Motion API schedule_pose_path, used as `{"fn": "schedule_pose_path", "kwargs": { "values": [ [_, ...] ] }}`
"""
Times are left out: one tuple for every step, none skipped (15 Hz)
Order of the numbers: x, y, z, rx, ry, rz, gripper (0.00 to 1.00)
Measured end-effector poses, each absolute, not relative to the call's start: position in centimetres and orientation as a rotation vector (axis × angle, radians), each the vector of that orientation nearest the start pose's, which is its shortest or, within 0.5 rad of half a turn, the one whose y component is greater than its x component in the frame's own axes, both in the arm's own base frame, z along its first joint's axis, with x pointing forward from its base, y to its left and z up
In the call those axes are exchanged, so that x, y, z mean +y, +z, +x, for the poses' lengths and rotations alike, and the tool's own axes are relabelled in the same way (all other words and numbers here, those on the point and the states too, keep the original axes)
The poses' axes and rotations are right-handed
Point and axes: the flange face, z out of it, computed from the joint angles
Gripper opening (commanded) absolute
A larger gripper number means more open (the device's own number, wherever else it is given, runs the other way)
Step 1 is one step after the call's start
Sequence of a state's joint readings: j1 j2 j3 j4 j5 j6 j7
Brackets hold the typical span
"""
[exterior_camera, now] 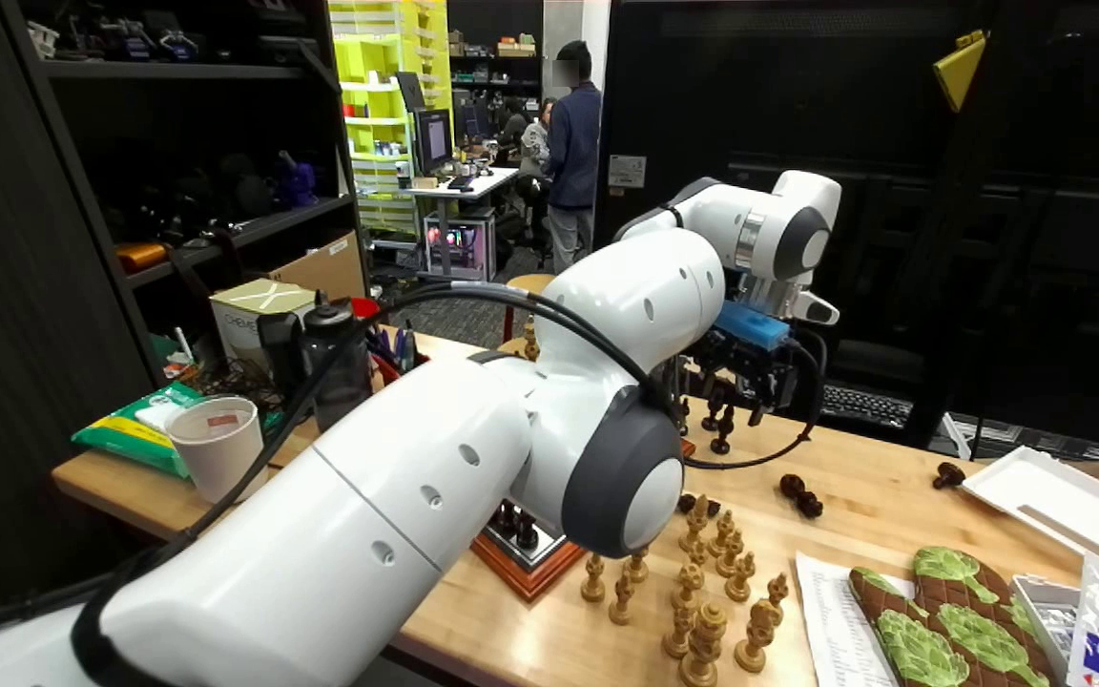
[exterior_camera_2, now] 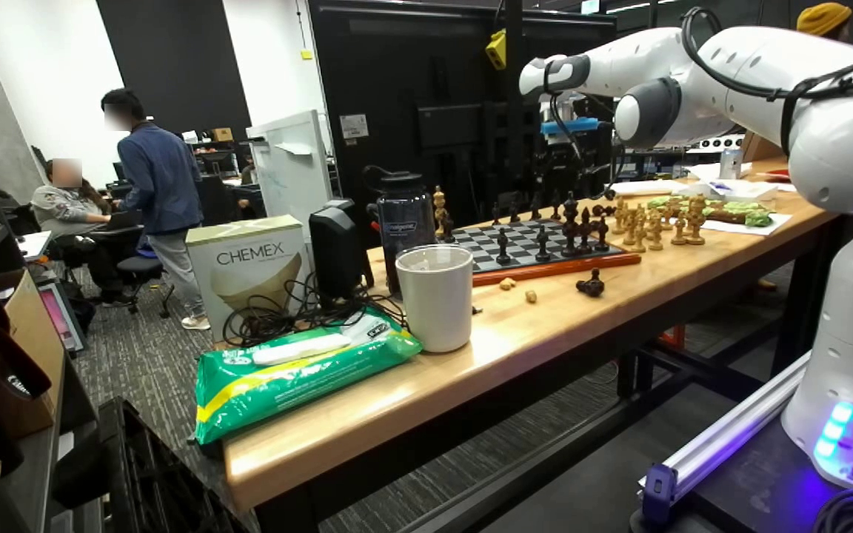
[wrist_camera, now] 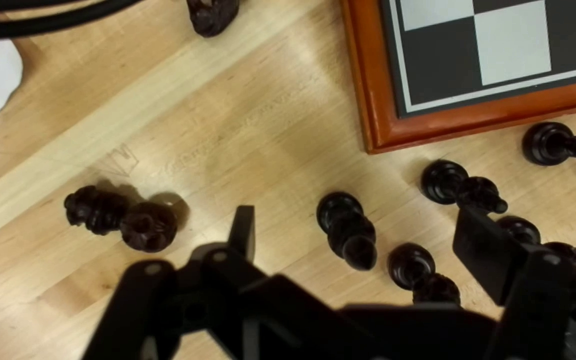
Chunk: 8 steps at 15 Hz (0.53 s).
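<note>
My gripper [wrist_camera: 361, 232] is open, its fingers wide apart above the wooden table. In the wrist view, a dark chess piece with a pointed top [wrist_camera: 346, 230] stands between the fingers, apart from both. A second dark piece [wrist_camera: 411, 266] also stands between them, partly hidden by the gripper body. More dark pieces, including one [wrist_camera: 445, 182], stand by the right finger. A dark piece [wrist_camera: 100, 210] lies on its side left of the fingers. The chessboard's red-brown frame [wrist_camera: 363, 100] is at upper right; the frame also shows in both exterior views [exterior_camera: 532, 577] [exterior_camera_2: 560, 268]. The gripper [exterior_camera: 719, 389] is partly hidden there.
Several light pieces [exterior_camera: 702, 634] stand beside the board. Oven mitts [exterior_camera: 960, 611], paper [exterior_camera: 831, 611] and a white tray [exterior_camera: 1055, 506] lie farther along. A white cup [exterior_camera_2: 435, 303], dark bottle [exterior_camera_2: 402, 222], Chemex box [exterior_camera_2: 249, 259] and green pack [exterior_camera_2: 300, 377] occupy the opposite end.
</note>
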State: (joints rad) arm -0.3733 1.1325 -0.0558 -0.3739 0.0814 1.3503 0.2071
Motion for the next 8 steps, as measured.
{"fn": "schedule_pose_path", "kwargs": {
  "values": [
    [-28.59,38.0,71.43,0.907,0.236,-2.951,1.0],
    [-28.59,37.95,71.43,0.907,0.237,-2.951,1.0],
    [-28.59,37.9,71.43,0.907,0.239,-2.951,1.0],
    [-28.59,37.82,71.43,0.906,0.241,-2.951,1.0],
    [-28.57,37.71,71.45,0.905,0.243,-2.951,1.0],
    [-28.56,37.57,71.46,0.905,0.246,-2.951,1.0],
    [-28.55,37.43,71.47,0.904,0.249,-2.95,1.0],
    [-28.54,37.28,71.48,0.904,0.251,-2.95,1.0]
  ]
}}
